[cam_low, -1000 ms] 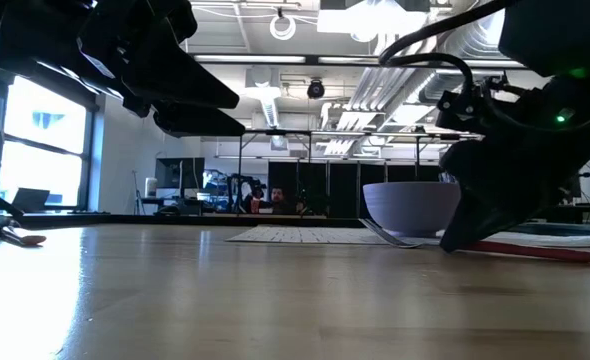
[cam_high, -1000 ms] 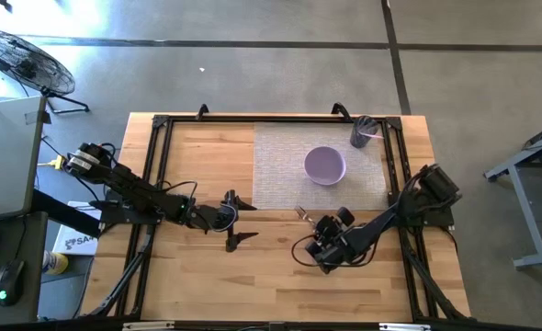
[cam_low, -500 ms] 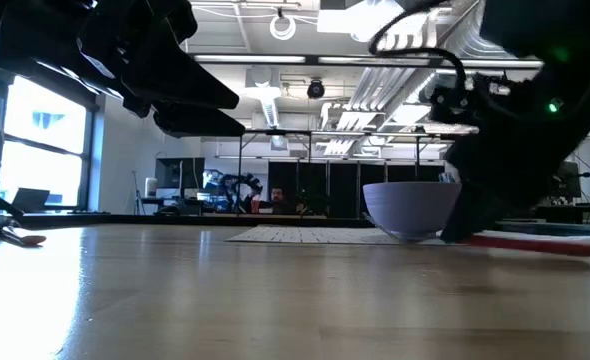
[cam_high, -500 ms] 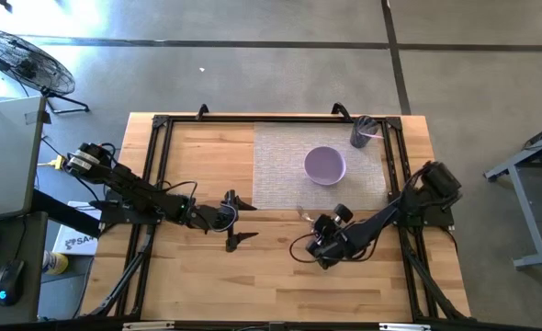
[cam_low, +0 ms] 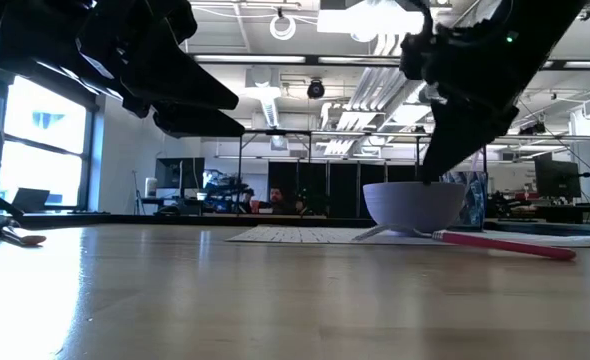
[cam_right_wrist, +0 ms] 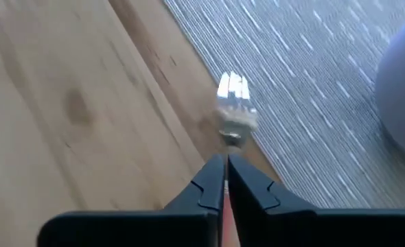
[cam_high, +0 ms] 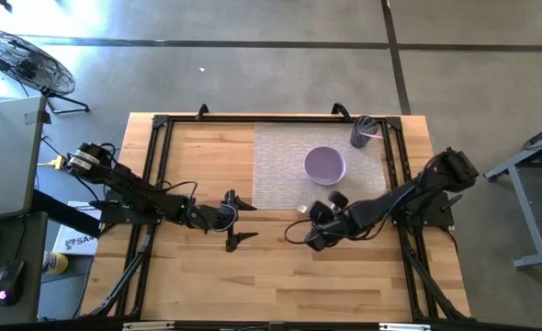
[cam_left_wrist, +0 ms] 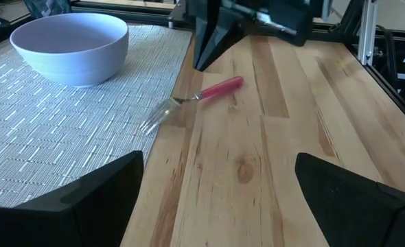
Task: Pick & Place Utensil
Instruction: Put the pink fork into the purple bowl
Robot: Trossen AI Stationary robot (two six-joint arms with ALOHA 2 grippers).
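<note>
The fork [cam_left_wrist: 197, 95] beside the bowl [cam_left_wrist: 70, 46] looks light, stiff and slippery; the right gripper [cam_right_wrist: 223, 180] is closed and empty above its red handle. The left gripper [cam_left_wrist: 216, 199] is open.

The mat [cam_high: 321, 165] lies on the bench [cam_high: 188, 276] toward 1 o'clock from its middle. The bowl [cam_high: 325, 165] sits on the mat, with the cup [cam_high: 362, 132] at 1 o'clock from it, at the mat's far corner. The fork [cam_left_wrist: 200, 95] lies at the mat's near edge, tines on the mat, handle on the bare bench. The right tool [cam_high: 310, 213] is over the handle; the left tool [cam_high: 231, 221] waits at 9 o'clock from it.
</note>
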